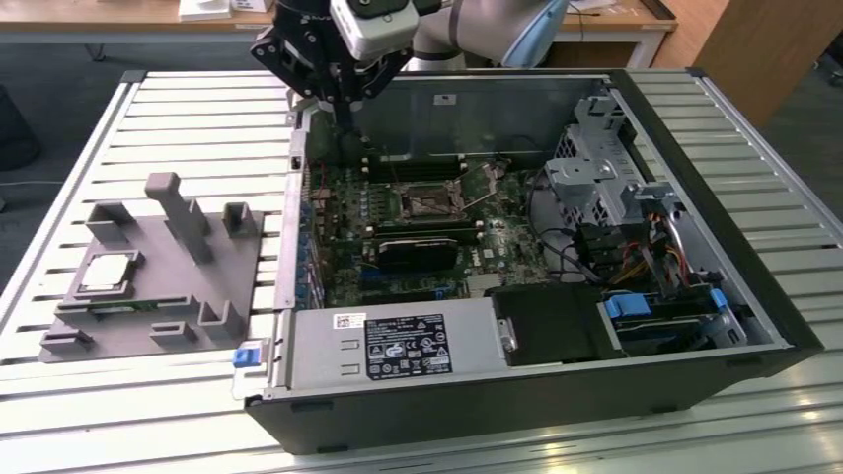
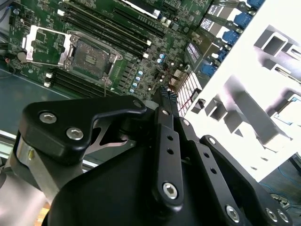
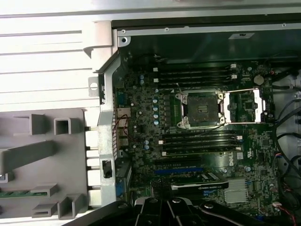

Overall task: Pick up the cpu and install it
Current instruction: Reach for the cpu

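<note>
While the jaws hang closed on nothing above the open computer case (image 1: 527, 99), the cpu (image 1: 109, 272) lies flat well away from them on the gray fixture (image 1: 172, 267), and I judge it light, stiff, slick-topped, fragile underneath, best pinched by opposite edges.

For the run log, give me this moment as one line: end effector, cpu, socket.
end effector: shut, empty, above case edge | cpu: on gray fixture, not yet picked | socket: open, empty
</note>
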Controlling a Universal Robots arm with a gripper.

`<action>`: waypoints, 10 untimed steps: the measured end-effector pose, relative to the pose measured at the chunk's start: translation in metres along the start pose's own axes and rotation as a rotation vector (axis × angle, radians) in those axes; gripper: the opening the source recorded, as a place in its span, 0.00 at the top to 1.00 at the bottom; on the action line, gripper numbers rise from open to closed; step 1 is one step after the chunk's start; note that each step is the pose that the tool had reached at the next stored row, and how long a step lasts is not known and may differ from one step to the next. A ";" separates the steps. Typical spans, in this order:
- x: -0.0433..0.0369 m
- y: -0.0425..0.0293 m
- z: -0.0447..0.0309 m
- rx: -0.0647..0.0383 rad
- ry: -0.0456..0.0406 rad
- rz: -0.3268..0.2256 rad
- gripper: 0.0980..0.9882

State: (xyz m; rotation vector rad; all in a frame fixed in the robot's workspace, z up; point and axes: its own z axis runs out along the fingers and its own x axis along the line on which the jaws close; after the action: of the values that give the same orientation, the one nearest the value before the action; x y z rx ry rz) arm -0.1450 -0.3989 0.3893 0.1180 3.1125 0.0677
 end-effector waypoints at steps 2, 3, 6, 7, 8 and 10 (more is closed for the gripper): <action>0.0006 -0.0001 0.0001 0.000 0.0000 0.000 0.99; 0.0008 -0.0001 0.0001 0.000 0.0000 0.000 0.99; 0.0017 -0.0001 0.0003 0.000 0.0000 0.000 0.99; 0.0019 -0.0002 0.0003 0.000 0.0000 0.000 0.99; 0.0022 -0.0002 0.0003 0.000 0.0000 0.000 0.99; 0.0028 -0.0002 0.0004 0.000 0.0000 0.000 0.99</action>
State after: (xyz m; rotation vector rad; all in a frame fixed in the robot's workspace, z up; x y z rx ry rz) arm -0.1478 -0.3989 0.3889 0.1180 3.1125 0.0676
